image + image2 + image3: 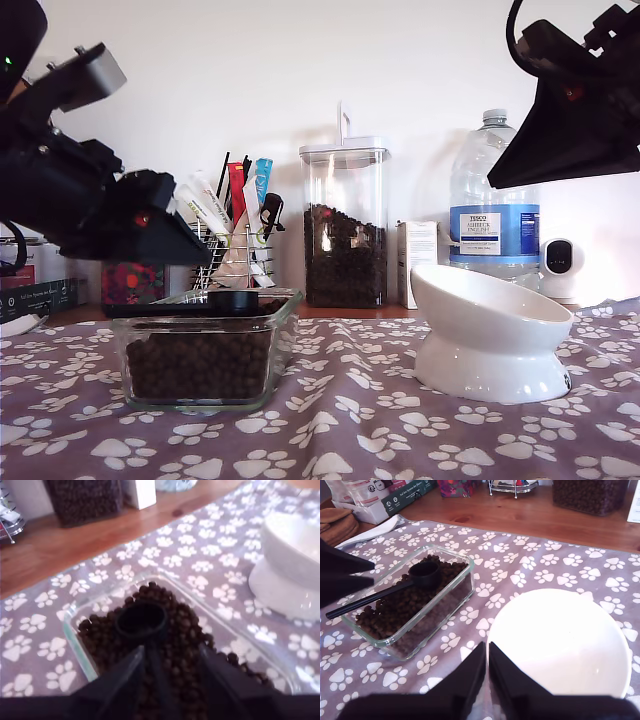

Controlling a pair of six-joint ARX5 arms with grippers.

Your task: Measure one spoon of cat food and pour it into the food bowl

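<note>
My first gripper (171,650) sits low over the glass dish (286,314), jaws spread wide and gripping nothing. The spoon (385,593) lies right between them: handle running back into the gap, cup just ahead of the tips, resting on the cat food (400,607). Whether the handle touches one finger, the blurred wrist view won't say. The call here, I'd judge, is to centre the handle in the gap, close well back from the cup, and hold it level so the cup can dig in cleanly. My second gripper (487,652) hangs high, jaws pinched almost together on nothing. The food bowl (560,640) sits empty just beyond its tips, apart from the first jaws.
</note>
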